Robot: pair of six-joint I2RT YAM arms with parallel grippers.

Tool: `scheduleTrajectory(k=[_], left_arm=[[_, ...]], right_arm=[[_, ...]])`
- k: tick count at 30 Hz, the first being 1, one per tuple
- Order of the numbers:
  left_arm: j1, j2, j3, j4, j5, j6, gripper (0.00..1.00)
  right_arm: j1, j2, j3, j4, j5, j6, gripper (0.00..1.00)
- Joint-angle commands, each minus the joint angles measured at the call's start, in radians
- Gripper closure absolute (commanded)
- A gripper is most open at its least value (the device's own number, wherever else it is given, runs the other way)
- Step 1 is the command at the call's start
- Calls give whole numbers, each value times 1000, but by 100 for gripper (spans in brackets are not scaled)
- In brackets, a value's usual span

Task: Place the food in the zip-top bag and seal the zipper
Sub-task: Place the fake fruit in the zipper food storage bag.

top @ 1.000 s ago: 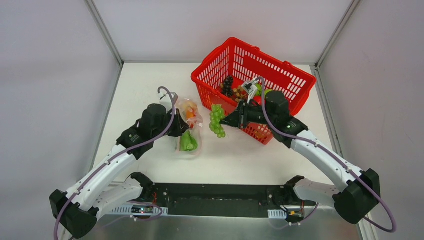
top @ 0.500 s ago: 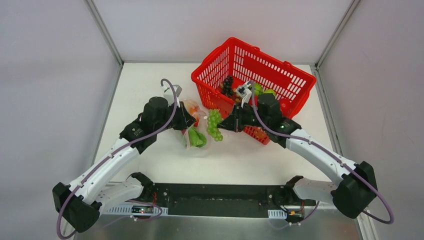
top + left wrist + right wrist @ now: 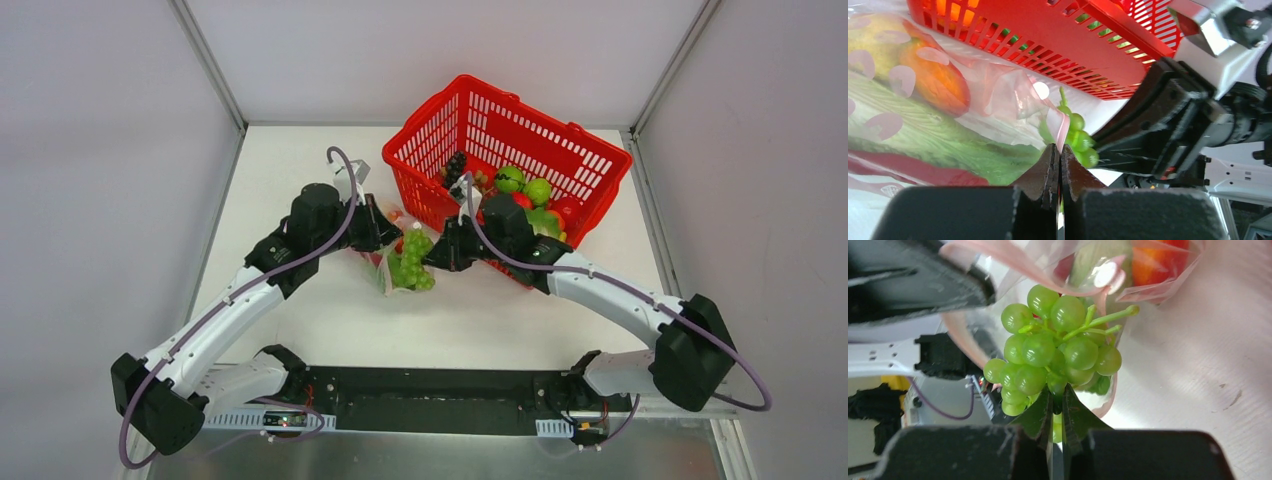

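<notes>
My left gripper (image 3: 1059,150) is shut on the pink zipper (image 3: 1060,125) edge of the zip-top bag (image 3: 998,95), holding its mouth up. Inside the bag lie a yellow pear-like fruit (image 3: 873,45), an orange piece (image 3: 933,80), a leafy cabbage (image 3: 923,135) and a red fruit (image 3: 898,170). My right gripper (image 3: 1056,397) is shut on a bunch of green grapes (image 3: 1053,350), which hangs right at the bag's open mouth (image 3: 998,265). From above, the grapes (image 3: 410,262) sit between the left gripper (image 3: 390,240) and the right gripper (image 3: 428,258), touching the bag (image 3: 380,265).
A red plastic basket (image 3: 520,125) stands just behind and to the right, holding dark grapes (image 3: 455,168), green fruits (image 3: 522,185) and red pieces. Its near wall (image 3: 1048,40) is close behind the bag. White walls enclose the table.
My right arm has carried the grapes left from beside the basket to the bag's mouth. My left gripper has shifted right, drawing the bag's edge toward the grapes.
</notes>
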Motion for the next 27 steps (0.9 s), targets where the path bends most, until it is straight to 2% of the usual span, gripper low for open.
scheduleTrajectory(k=[1, 4, 8, 13, 16, 20, 23, 27], left_arm=[[1, 3, 50, 103, 70, -51, 100], [1, -2, 63, 84, 64, -50, 100], [1, -4, 83, 50, 38, -58, 100], [1, -2, 92, 42, 3, -84, 100], [1, 1, 95, 45, -8, -87, 100], [1, -1, 100, 44, -15, -90, 100], [1, -17, 93, 60, -13, -98, 100], [1, -39, 101, 53, -17, -93, 100]], right_arm=[[13, 55, 86, 67, 152, 8, 100], [36, 95, 130, 82, 134, -10, 100], [88, 129, 156, 92, 274, -63, 100], [166, 132, 106, 187, 414, -168, 100], [213, 157, 113, 207, 427, -224, 100], [233, 190, 116, 236, 496, -210, 100], [233, 266, 228, 121, 506, -203, 100], [232, 303, 292, 97, 661, -131, 100]])
